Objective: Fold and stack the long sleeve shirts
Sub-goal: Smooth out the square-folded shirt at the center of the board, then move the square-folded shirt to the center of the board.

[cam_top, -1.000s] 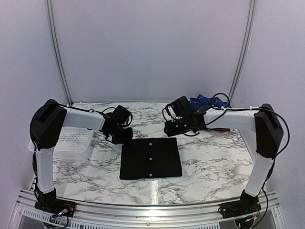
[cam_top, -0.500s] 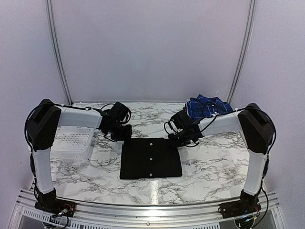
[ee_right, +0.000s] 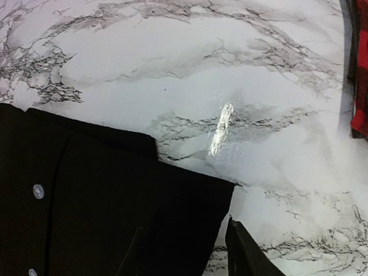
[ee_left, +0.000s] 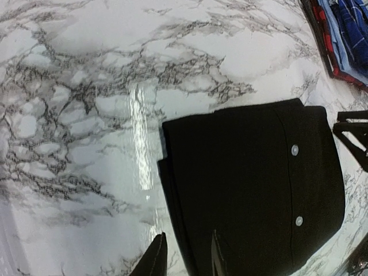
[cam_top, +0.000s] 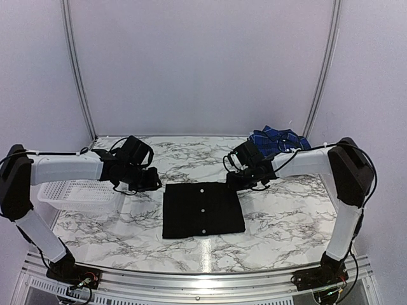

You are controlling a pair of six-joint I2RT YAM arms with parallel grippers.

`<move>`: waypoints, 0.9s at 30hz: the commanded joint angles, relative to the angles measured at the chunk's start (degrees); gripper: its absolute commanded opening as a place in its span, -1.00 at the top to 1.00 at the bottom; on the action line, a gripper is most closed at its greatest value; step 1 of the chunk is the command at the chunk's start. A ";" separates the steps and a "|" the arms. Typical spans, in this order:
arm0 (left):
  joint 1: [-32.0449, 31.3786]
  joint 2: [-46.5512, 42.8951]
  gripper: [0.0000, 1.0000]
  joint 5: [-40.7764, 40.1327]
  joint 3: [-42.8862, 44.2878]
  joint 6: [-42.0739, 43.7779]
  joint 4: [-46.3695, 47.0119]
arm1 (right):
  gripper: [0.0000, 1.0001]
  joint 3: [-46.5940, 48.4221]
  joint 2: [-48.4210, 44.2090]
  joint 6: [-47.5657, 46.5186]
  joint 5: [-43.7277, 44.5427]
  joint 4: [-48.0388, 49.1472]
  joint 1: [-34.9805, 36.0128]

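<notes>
The marble tabletop (cam_top: 286, 210) holds the folded black shirt (cam_top: 202, 210) at centre. Both tools are open, the left tool (ee_left: 185, 256) at its left edge and the right tool (ee_right: 187, 253) at its far right corner, probably to carry it to the stack (cam_top: 276, 140) behind.

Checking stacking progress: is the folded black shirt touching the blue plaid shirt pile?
Apart. The left wrist view shows bare marble table between the black shirt and the blue plaid shirt pile.
</notes>
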 commanded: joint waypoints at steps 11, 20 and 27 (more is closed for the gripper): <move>-4.36 -9.87 0.18 2.48 -13.71 -6.86 -1.41 | -0.11 -13.29 -20.80 2.01 1.21 1.22 0.20; -8.97 -3.34 0.12 3.58 -10.19 -8.09 0.28 | -0.12 -17.98 -27.00 3.01 2.10 0.54 0.24; -10.28 3.26 0.17 0.80 -7.91 -8.72 0.66 | -0.13 -19.83 -29.19 3.26 2.09 0.17 0.20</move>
